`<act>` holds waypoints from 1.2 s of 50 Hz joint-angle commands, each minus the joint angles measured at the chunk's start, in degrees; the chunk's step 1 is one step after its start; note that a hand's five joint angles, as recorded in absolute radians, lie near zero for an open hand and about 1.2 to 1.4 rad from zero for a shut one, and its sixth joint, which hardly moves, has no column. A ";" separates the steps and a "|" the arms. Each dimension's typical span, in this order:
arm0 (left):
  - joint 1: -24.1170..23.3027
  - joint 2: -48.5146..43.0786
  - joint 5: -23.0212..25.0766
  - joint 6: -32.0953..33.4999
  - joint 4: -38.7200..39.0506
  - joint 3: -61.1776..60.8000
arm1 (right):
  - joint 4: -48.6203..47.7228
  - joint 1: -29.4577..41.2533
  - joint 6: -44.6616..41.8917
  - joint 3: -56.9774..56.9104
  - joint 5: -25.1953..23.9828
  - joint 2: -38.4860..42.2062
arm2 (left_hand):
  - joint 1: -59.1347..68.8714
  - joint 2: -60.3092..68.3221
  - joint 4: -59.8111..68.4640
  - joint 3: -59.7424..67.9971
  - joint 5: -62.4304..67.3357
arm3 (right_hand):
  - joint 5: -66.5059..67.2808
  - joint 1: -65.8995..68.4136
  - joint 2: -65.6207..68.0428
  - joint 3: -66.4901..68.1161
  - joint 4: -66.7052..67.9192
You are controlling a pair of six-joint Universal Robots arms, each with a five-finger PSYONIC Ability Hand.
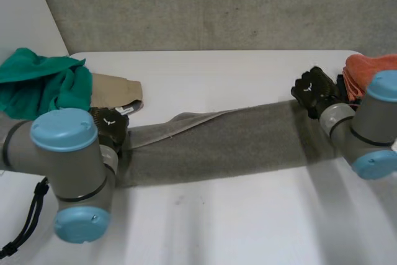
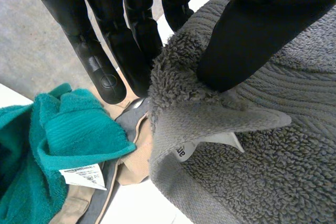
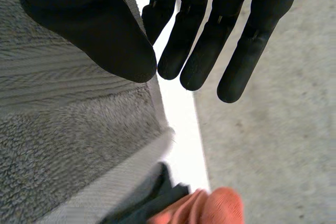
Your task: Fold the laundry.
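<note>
Across the middle of the desk (image 1: pixel 236 215) a grey towel (image 1: pixel 223 144) lies drawn out in a long band. A loose hem along its far side suggests it is already doubled lengthwise. The 2 hands have it by its 2 short ends, seemingly to pull it taut and flat before the next fold. The left hand (image 1: pixel 110 125) is at the end nearest the spare laundry. In its wrist view the thumb presses into the pile at the corner above the sewn label (image 2: pixel 184 151). The fingers (image 2: pixel 102 61) run straight on the other side of the bunched edge, and the cloth looks pinched between them. The right hand (image 1: pixel 316 91) has the opposite end, near the desk's edge. Its thumb lies on the towel just inside the hem, and its straight fingers (image 3: pixel 210 40) reach past the border, nearly meeting the thumb. I judge that a pinch on the very edge, though the contact itself is hard to see. A green towel (image 1: pixel 43 85) and a beige cloth (image 1: pixel 118 91) sit heaped behind the left hand, and an orange cloth (image 1: pixel 372 66) sits beside the right, all at the sides of the band. The likely next step is carrying 1 end over to the other, and with so thin a hold on the right, that edge could slip.
</note>
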 commanded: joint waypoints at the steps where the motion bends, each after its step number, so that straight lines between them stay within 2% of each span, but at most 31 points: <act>1: 0.11 -5.32 0.16 0.12 0.29 5.98 | -8.35 0.94 0.39 -7.77 0.45 8.91 | 14.43 11.16 11.06 11.38 13.74 | 10.87 14.51 12.54 11.43 10.96; 4: 0.03 -7.96 -0.10 0.12 0.64 8.87 | -9.68 1.64 0.48 -11.02 0.71 12.78 | 12.29 9.02 8.92 9.24 11.60 | 9.76 13.40 11.44 10.33 9.86; 5: 0.03 -8.40 -0.36 0.12 0.65 9.41 | -9.94 1.99 0.57 -11.81 0.80 13.48 | 6.61 3.33 3.24 3.56 5.91 | -6.90 -3.26 -5.23 -6.34 -6.81; 6: 0.03 -8.75 -0.71 0.12 0.65 9.94 | -10.38 2.34 0.74 -13.04 1.24 14.53 | -2.44 -5.72 -5.81 -5.49 -3.14 | -49.03 -45.39 -47.36 -48.47 -48.94; 7: 0.03 -8.93 -1.06 0.03 0.65 10.38 | -10.64 2.43 1.01 -13.40 1.67 14.80 | -17.69 -20.96 -21.06 -20.74 -18.38 | -59.13 -55.49 -57.46 -58.57 -59.04; 8: 0.03 -8.85 -1.76 -0.05 0.65 10.73 | -10.82 2.43 1.53 -13.57 2.11 14.89 | -53.64 -56.92 -57.01 -56.69 -54.34 | -59.13 -55.49 -57.46 -58.57 -59.04; 9: 0.03 -8.76 -2.03 0.03 0.73 10.73 | -11.00 2.52 2.23 -13.58 2.55 14.90 | -55.57 -58.84 -58.94 -58.62 -56.26 | -59.13 -55.49 -57.46 -58.57 -59.04; 12: -0.50 -8.06 -1.77 0.03 0.65 10.30 | -9.95 2.61 7.06 -12.79 4.75 13.93 | -55.57 -58.84 -58.94 -58.62 -56.26 | -59.13 -55.49 -57.46 -58.57 -59.04; 16: -0.33 -3.32 -1.51 0.38 -0.06 7.75 | -4.77 1.91 13.74 -7.88 4.49 7.09 | -55.57 -58.84 -58.94 -58.62 -56.26 | -59.13 -55.49 -57.46 -58.57 -59.04; 17: -0.24 -2.09 -1.42 0.39 -0.06 6.96 | -2.23 1.65 16.02 -5.69 4.06 3.33 | -55.57 -58.84 -58.94 -58.62 -56.26 | -59.13 -55.49 -57.46 -58.57 -59.04; 21: -0.24 3.10 0.07 0.56 -0.32 2.30 | 4.18 1.03 19.63 -0.94 0.82 -1.96 | -55.57 -58.84 -58.94 -58.62 -56.26 | -59.13 -55.49 -57.46 -58.57 -59.04; 28: 0.38 7.15 7.54 0.47 -1.37 -3.06 | 14.56 -2.48 19.56 5.57 -4.64 -7.94 | -55.35 -58.63 -58.72 -58.40 -56.05 | -59.13 -55.49 -57.46 -58.57 -59.04; 33: 2.39 5.76 10.62 0.30 -1.46 -3.16 | 15.90 -3.80 19.47 9.09 -6.14 -9.89 | -54.68 -57.96 -58.05 -57.73 -55.38 | -59.13 -55.49 -57.46 -58.57 -59.04; 42: 5.21 -5.59 10.45 0.65 -0.76 5.01 | 15.55 -4.68 19.47 12.87 -6.76 -9.89 | -52.16 -55.44 -55.53 -55.21 -52.86 | -59.13 -55.49 -57.46 -58.57 -59.04; 48: 9.16 -10.86 10.01 0.74 1.87 12.04 | 14.49 -5.30 19.47 15.07 -6.67 -10.24 | -49.30 -52.57 -52.67 -52.35 -49.99 | -59.13 -55.49 -57.46 -58.57 -59.04; 51: 10.91 -10.61 9.13 1.00 2.40 13.19 | 13.79 -6.70 19.47 16.39 -6.85 -11.99 | -48.96 -52.23 -52.33 -52.01 -49.65 | -59.13 -55.49 -57.46 -58.57 -59.04; 54: 10.66 -10.34 8.43 1.00 2.23 12.32 | 13.08 -8.90 19.38 17.62 -7.11 -14.10 | -48.96 -52.23 -52.33 -52.01 -49.65 | -59.13 -55.49 -57.46 -58.57 -59.04; 60: 9.26 -1.74 8.42 0.12 1.96 4.24 | 13.70 -11.71 16.75 18.42 -7.11 -14.55 | -50.14 -53.41 -53.51 -53.19 -50.83 | -58.21 -54.57 -56.54 -57.65 -58.12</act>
